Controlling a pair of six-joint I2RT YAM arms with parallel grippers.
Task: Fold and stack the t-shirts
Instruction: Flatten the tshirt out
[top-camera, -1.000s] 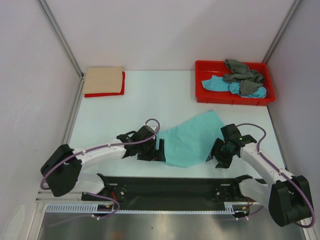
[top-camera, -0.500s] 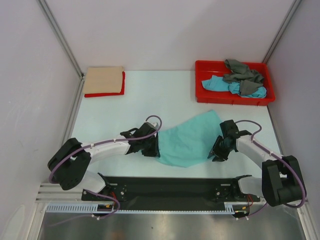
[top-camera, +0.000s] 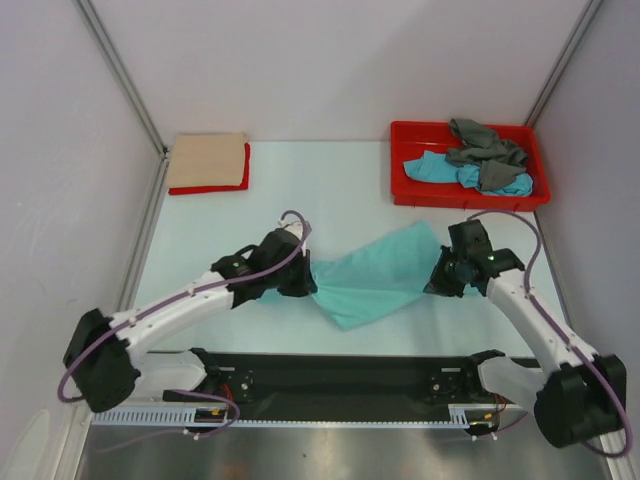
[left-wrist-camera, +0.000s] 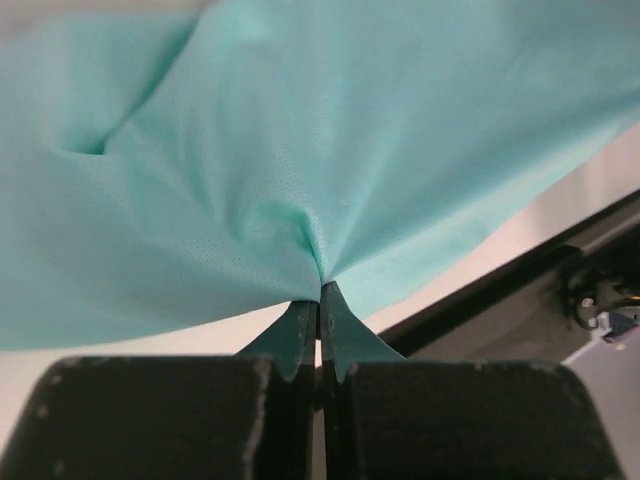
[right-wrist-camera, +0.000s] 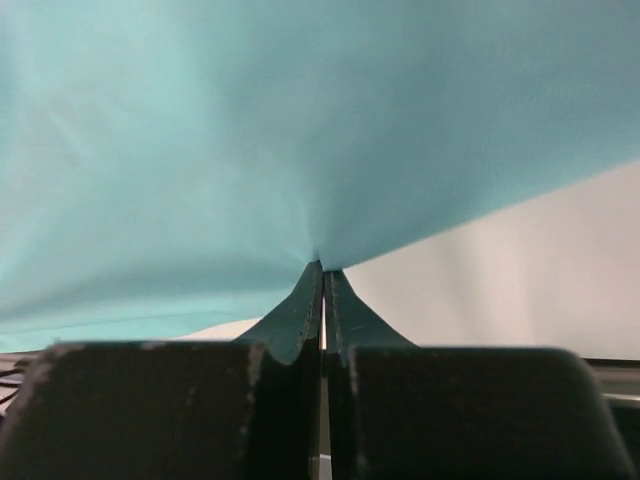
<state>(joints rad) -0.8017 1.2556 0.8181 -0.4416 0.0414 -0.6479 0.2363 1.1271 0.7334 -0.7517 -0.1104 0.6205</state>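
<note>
The mint-green shirt (top-camera: 372, 282) hangs on the near side of the red tray (top-camera: 430, 199). The left tool (left-wrist-camera: 320, 288) and right tool (right-wrist-camera: 322, 268) each clench one edge. Both should pull apart evenly, drawing the shirt taut before lowering it.

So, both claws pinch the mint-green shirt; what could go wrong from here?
1. The left claw and right claw each pinch only a small gather of the mint-green t-shirt, so pulling the arms apart could make it slip out.
2. The shirt's loose lower corner lies near the black base rail; it might drag or catch there.
3. The right claw is near the red tray and could bump it during a lift.
</note>
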